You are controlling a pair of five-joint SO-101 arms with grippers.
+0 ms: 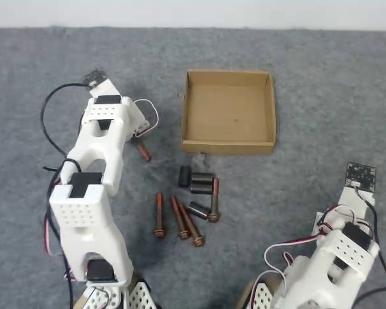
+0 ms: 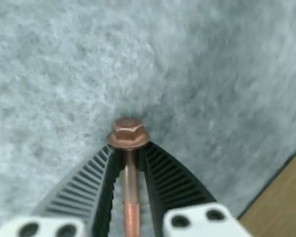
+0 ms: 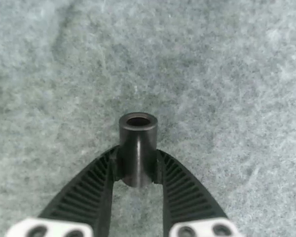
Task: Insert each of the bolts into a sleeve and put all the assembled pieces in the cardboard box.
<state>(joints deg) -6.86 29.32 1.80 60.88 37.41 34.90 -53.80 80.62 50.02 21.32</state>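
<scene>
Both arms are chunky white printed plastic with black servo blocks showing at the joints. The left arm (image 1: 93, 187) has grids of little holes on its flat panels, plus a thin black cable (image 1: 44, 112) looping out on its left. The right arm (image 1: 338, 257) trails red and white wires (image 1: 289, 242) and has a small dark circuit board (image 1: 361, 175) at its far end. The fingers (image 2: 89, 180) are dark grey and ribbed inside, on white mounts with round screw holes (image 2: 207, 215).

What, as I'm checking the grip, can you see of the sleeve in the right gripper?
The sleeve is a short, dark, metal-looking tube with a dull sheen and an open bore at its free end. The right gripper clamps its other end between ribbed fingers, axis along them, over grey felt.
</scene>
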